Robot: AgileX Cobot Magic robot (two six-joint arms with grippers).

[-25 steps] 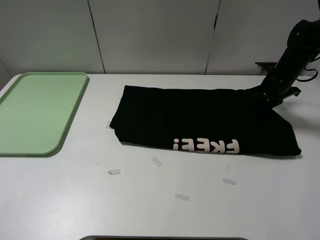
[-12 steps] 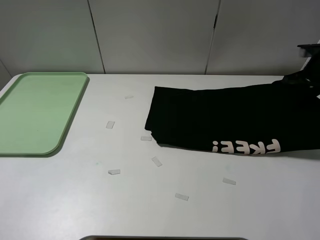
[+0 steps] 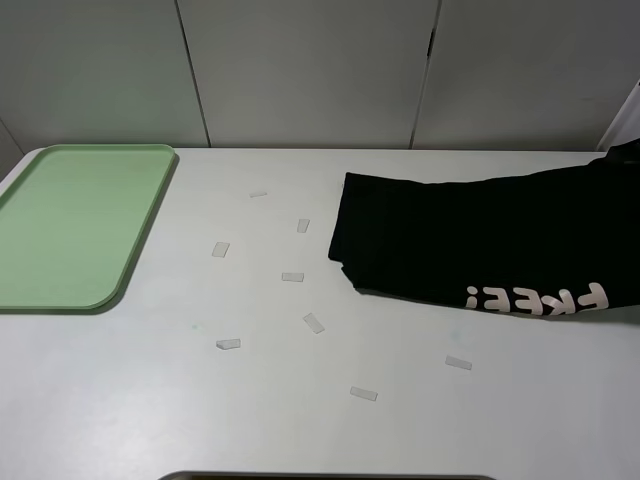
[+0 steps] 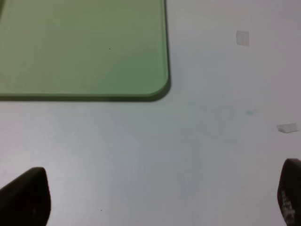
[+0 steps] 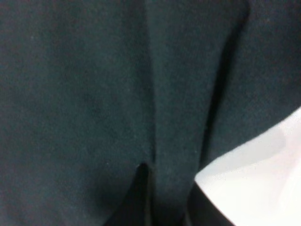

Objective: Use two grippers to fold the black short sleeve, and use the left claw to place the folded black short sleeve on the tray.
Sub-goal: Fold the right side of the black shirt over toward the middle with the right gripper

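Nearest to us, small strips of pale tape (image 3: 364, 394) lie scattered across the middle of the bench (image 3: 300, 440), from close to its near edge back toward its far edge. The left gripper (image 4: 158, 195) hangs over bare bench by the tray's near rounded corner, its jaws spread wide and holding nothing. It does not show in the high view. Further back, along the right side of the bench, the black short sleeve (image 3: 480, 240) lies as a long flat band that runs off the right edge of the high view. Its pale pink letters (image 3: 540, 299) sit upside down along the band's near hem. The cloth is smooth with soft creases, and its left end is squared off. Its far right corner lifts off the bench, and there the right wrist view is filled with dark cloth gathered into the right gripper (image 5: 162, 207), which is clamped shut on it. At the far left corner the pale green tray (image 3: 70, 220) carries nothing. We judge the task to be partway: the shirt looks folded lengthwise, while the crosswise folds and the left claw's carry to the tray are not yet done.
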